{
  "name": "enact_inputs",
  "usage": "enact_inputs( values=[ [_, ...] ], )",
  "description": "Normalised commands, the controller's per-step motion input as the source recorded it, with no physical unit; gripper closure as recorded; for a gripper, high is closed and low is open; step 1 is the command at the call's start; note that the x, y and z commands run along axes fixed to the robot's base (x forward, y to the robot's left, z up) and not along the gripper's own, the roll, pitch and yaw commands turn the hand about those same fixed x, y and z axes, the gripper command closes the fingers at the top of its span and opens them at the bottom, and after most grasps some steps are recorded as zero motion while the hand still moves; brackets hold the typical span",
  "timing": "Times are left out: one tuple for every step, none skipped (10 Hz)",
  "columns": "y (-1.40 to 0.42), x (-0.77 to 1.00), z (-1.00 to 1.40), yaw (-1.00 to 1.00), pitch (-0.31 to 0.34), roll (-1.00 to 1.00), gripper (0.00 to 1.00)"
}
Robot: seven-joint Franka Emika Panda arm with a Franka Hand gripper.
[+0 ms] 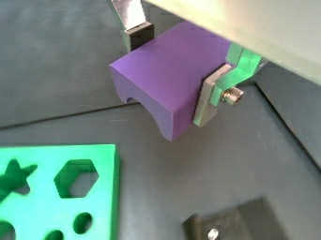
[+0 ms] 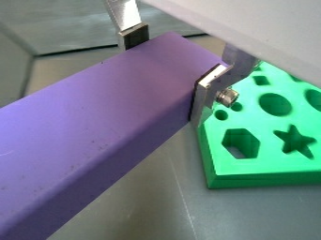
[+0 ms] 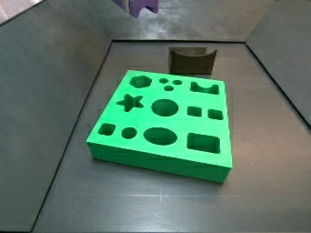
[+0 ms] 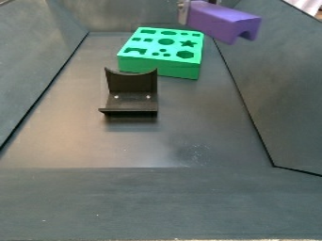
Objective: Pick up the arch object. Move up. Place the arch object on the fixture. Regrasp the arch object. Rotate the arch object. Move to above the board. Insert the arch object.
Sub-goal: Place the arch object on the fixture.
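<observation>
Arch object held high in my gripper, fixture below and apart.

In a wrist view my gripper (image 1: pixel 178 67) is clamped across the purple arch object (image 1: pixel 170 80), whose notched end face looks toward the camera, with a corner of the green board (image 1: pixel 56 192) and part of the dark fixture (image 1: pixel 245 225) on the floor beneath. In a wrist view the arch object (image 2: pixel 94 127) runs long and level out past my fingers (image 2: pixel 211 86), its long axis crosswise to their closing line. In a side view the arch object (image 3: pixel 144 5) hangs at the frame's top, above the fixture (image 3: pixel 192 60), which stands beyond the board's (image 3: pixel 165 118) far edge. In a side view the arch object (image 4: pixel 224 21) floats over the board's (image 4: pixel 164 52) right corner; the fixture (image 4: pixel 128 92) sits nearer the camera, so I judge my next move runs down toward it.
</observation>
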Motion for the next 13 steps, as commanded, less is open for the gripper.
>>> enact_inputs(
  values=[
    [-0.05, 1.00, 0.02, -1.00, 0.352, -0.05, 1.00],
    [-0.05, 1.00, 0.02, -1.00, 0.384, -0.04, 1.00],
    [-0.05, 1.00, 0.01, -1.00, 0.413, -0.03, 1.00],
    [-0.04, 1.00, 0.01, -1.00, 0.464, -0.04, 1.00],
    [-0.04, 1.00, 0.02, -0.78, 0.406, -0.04, 1.00],
    [-0.03, 1.00, 0.01, -0.54, 0.331, -0.04, 1.00],
    [-0.03, 1.00, 0.01, -0.35, 0.259, -0.05, 1.00],
    [-0.02, 1.00, 0.01, -0.17, 0.198, -0.05, 1.00],
    [-0.02, 1.00, 0.01, -0.10, 0.169, -0.03, 1.00],
    [-0.02, 1.00, 0.01, -0.05, 0.155, -0.01, 1.00],
    [-0.01, 1.00, 0.01, -0.04, 0.154, 0.00, 1.00],
    [-0.01, 1.00, 0.01, -0.03, 0.163, 0.02, 1.00],
    [-0.01, 1.00, 0.01, -0.03, 0.170, 0.02, 1.00]
  ],
)
